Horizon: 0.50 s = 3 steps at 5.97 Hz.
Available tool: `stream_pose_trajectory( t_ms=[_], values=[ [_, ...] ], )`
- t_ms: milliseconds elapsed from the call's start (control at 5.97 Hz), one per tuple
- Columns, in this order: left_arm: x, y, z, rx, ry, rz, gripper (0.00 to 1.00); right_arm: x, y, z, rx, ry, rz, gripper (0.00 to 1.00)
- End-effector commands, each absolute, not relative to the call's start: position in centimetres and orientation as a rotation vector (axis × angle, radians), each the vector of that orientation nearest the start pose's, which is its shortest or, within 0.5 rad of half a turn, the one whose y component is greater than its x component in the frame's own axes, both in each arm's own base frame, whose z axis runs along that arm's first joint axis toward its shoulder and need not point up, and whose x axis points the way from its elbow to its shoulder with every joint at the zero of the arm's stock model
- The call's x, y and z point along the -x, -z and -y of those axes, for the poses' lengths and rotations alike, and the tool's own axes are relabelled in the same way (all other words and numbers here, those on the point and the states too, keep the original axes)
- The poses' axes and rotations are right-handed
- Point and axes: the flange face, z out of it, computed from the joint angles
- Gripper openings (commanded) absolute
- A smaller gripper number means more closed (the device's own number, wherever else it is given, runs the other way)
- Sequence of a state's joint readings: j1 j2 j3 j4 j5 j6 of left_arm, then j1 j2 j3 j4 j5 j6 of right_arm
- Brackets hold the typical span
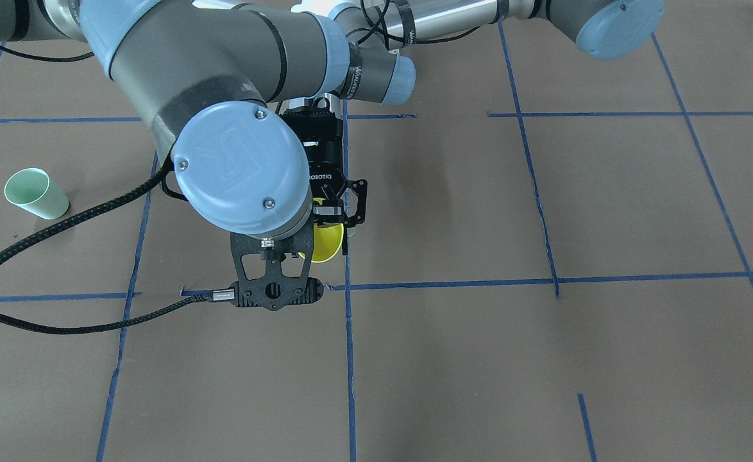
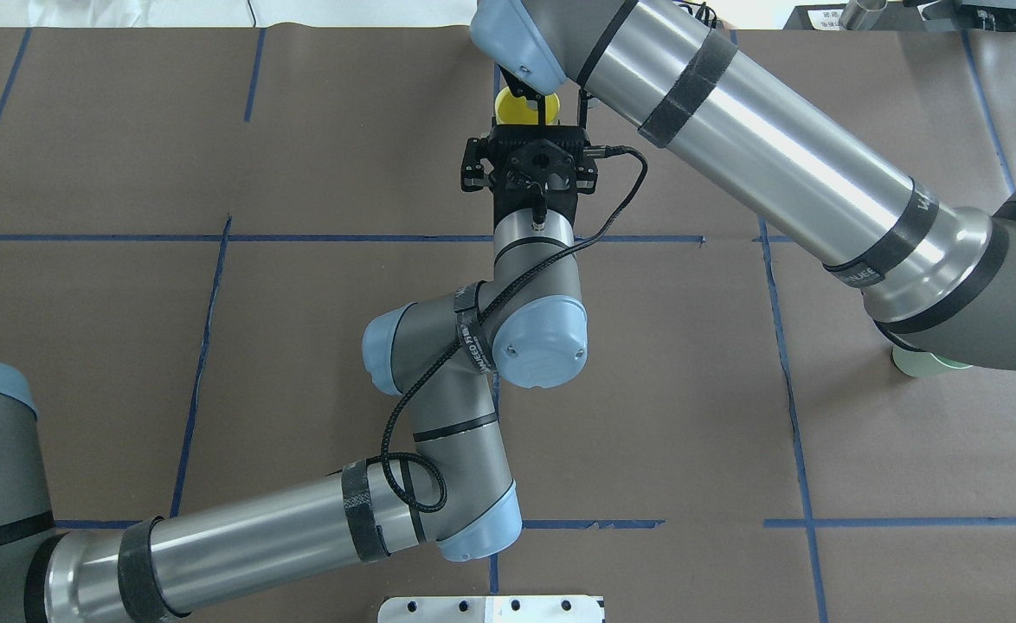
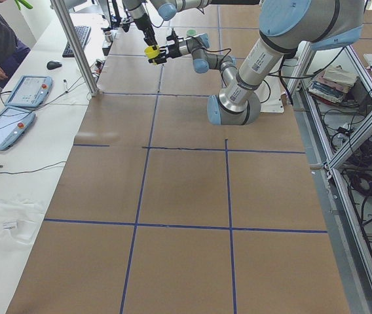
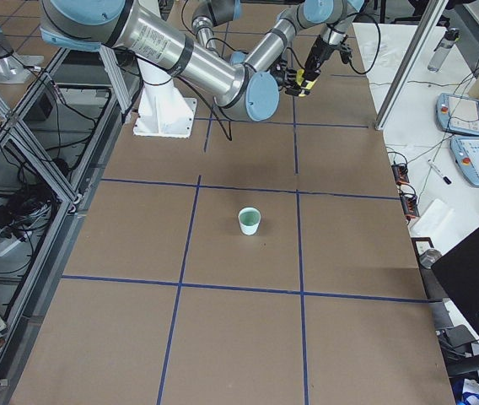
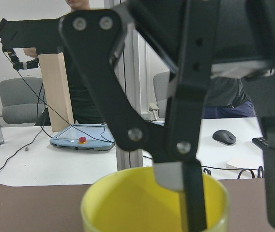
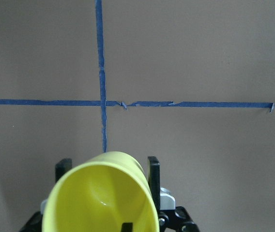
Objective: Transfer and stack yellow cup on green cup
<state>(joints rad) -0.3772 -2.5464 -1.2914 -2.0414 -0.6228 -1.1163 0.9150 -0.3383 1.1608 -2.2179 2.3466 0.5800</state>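
Observation:
The yellow cup hangs upright in the air over the middle of the table. My left gripper is shut on its body, with fingers on either side. My right gripper comes down from above and is open. One of its fingers is inside the cup and the other is outside the rim. The cup also shows in the overhead view. The green cup stands upright on the table on my right side, far from both grippers. In the overhead view my right arm partly hides it.
Brown paper with a grid of blue tape lines covers the table. A side bench with tablets and a metal post runs along the far edge, with a person beside it. My right arm's cable loops over the table.

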Motion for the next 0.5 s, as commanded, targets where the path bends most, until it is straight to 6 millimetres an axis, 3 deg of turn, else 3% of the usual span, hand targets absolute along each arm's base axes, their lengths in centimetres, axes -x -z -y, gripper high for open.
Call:
stream_pose_trajectory(
  t_ms=[0,335],
  values=[
    [-61.35,-7.97,47.36,-1.195,0.485,-0.643,0.39,42.59,-6.85,65.48,0.314,0.142,0.727,0.47],
    [-61.28,-7.86,47.32,-1.195,0.484,-0.646,0.39,42.63,-7.09,65.57,0.314,0.142,0.724,0.45]
  ],
)
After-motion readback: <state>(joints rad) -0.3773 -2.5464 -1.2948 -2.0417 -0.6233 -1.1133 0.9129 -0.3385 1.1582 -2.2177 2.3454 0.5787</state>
